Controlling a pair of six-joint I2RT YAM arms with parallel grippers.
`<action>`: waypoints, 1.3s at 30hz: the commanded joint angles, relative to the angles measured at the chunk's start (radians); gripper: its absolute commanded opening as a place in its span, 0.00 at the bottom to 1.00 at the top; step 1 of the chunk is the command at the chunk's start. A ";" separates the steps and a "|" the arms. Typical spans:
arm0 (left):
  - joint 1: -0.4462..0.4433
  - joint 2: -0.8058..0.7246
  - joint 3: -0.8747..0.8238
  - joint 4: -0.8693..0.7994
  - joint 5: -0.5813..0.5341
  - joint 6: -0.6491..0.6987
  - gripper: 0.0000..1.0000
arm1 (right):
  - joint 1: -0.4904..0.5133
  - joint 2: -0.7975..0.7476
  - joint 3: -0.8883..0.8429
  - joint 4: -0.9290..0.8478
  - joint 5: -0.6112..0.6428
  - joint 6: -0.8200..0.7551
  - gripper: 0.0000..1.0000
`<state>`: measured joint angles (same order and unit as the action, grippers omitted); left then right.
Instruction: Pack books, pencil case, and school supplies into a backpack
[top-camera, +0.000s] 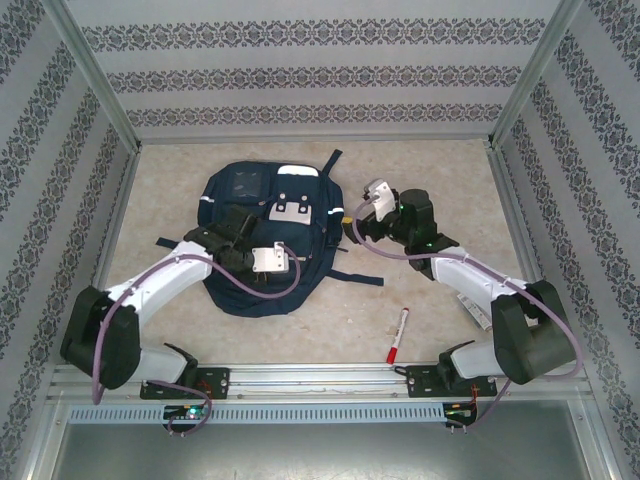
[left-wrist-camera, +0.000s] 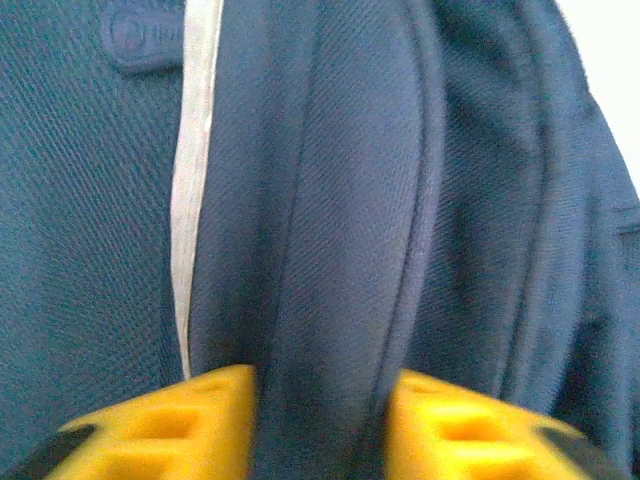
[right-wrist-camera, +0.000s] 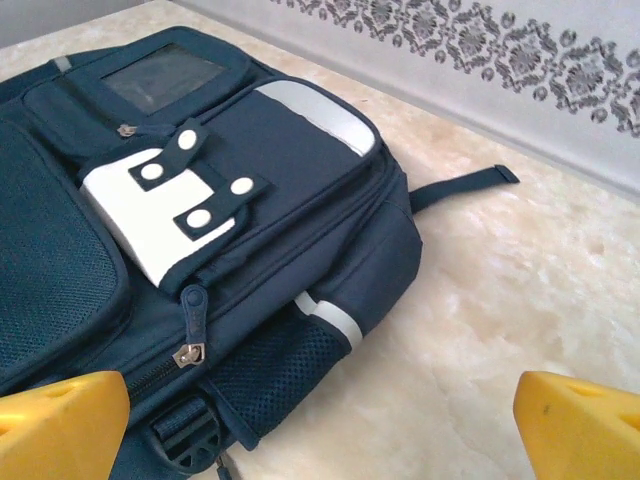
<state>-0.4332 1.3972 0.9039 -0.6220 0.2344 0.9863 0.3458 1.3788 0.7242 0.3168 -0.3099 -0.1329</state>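
Likely opening step: your left gripper (left-wrist-camera: 322, 405) pinched a backpack (right-wrist-camera: 300, 130) fold; right gripper (right-wrist-camera: 320, 425) gaped empty. Zipper pull (right-wrist-camera: 188, 352) needed catching next.

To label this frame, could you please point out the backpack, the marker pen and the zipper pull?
backpack (top-camera: 232, 190): top view, navy upper pocket.
marker pen (top-camera: 400, 331): top view, on white barrel.
zipper pull (right-wrist-camera: 188, 352): right wrist view, metal tab.

Open table (top-camera: 470, 180) at upper right and along the lower middle; the backpack (top-camera: 310, 240) blocks centre-left, the marker (top-camera: 398, 335) lies right of lower centre.
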 joint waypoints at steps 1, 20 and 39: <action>0.022 0.076 0.039 0.017 -0.088 -0.034 0.13 | -0.026 -0.002 0.001 -0.006 -0.108 0.064 0.98; 0.052 -0.147 -0.012 0.001 0.252 0.186 0.00 | 0.074 0.274 0.175 -0.203 -0.567 -0.667 0.72; 0.090 -0.165 -0.065 0.129 0.417 0.149 0.00 | 0.152 0.370 0.265 -0.310 -0.480 -0.751 0.55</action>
<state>-0.3443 1.2602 0.8429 -0.5671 0.5137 1.1286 0.4755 1.7355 0.9649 0.0280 -0.7845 -0.8413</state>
